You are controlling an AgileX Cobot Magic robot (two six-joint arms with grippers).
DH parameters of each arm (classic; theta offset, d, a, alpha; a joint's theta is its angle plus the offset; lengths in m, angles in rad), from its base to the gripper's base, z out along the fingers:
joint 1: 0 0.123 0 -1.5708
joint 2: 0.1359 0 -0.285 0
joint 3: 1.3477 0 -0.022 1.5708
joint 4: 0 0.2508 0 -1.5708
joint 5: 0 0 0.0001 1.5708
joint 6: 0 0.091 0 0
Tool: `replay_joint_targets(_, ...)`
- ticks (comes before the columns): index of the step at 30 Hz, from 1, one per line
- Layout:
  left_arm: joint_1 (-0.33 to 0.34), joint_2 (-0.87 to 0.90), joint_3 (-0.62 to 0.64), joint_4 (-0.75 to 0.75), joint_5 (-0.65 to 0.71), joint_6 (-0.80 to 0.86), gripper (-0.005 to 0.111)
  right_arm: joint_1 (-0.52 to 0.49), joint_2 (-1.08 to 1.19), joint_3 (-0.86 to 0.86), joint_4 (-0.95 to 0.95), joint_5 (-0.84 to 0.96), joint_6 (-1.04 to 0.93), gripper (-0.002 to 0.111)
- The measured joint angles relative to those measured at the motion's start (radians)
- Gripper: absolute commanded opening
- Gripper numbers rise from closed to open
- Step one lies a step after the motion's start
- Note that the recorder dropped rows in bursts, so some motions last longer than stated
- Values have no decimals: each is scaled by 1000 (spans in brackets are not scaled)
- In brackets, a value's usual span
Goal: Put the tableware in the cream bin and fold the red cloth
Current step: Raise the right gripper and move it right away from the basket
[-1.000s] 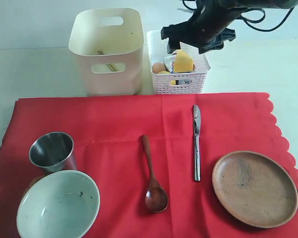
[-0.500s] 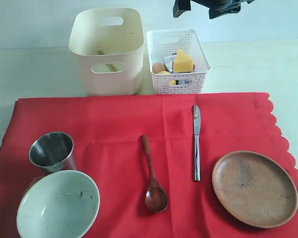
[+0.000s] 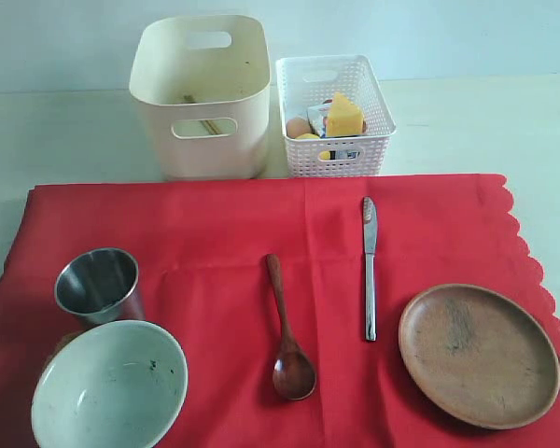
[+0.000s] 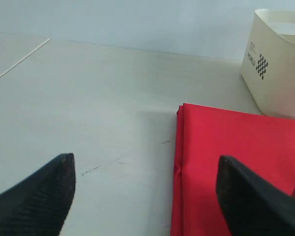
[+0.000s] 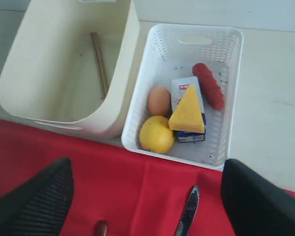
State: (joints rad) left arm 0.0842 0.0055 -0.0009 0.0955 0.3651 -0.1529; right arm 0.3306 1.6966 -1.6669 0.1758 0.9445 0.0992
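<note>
The left gripper (image 4: pixel 145 199) hangs with its two black fingers (image 4: pixel 39 196) spread wide, holding nothing. In the gap between them lie bare table (image 4: pixel 88 98) and the doubled-over edge of the red cloth (image 4: pixel 226 147), which sits closer to one finger than the other. Beyond the fingertips, past the cloth's corner, stands the cream bin (image 4: pixel 278 64).

The right gripper (image 5: pixel 147 201) is also spread wide and empty. Between its fingers lies the red cloth, with the tip of the silver table knife (image 5: pixel 188 216) and the handle end of the dark wooden spoon (image 5: pixel 102 228) inside the gap. Just beyond the fingertips sits the white lattice basket (image 5: pixel 137 108), holding an egg (image 5: pixel 159 100), a lemon (image 5: pixel 156 134), a cheese wedge (image 5: pixel 188 112), a milk carton (image 5: pixel 183 87) and a red sausage (image 5: pixel 208 86). Just beside the basket is the cream bin, with the wooden chopsticks (image 5: pixel 99 64) on its floor.

In the exterior view the cloth lies flat. On it the pale speckled bowl (image 3: pixel 107 387) and round brown plate (image 3: pixel 479 355) are nearest the camera. The steel cup (image 3: pixel 98 285) stands just behind the bowl. Spoon and knife lie apart in the middle, and bin and basket stand behind the cloth.
</note>
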Motion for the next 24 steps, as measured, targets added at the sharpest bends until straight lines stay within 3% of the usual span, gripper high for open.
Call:
replay_joint_targets(7,0,0,0,0,0,0,75,0,-109,24,180,64,-142,78)
replay_joint_targets(18,0,0,0,0,0,0,75,0,-261,304,259,81,-255,78)
replay_joint_targets(24,0,0,0,0,0,0,75,0,-313,442,425,81,-436,78)
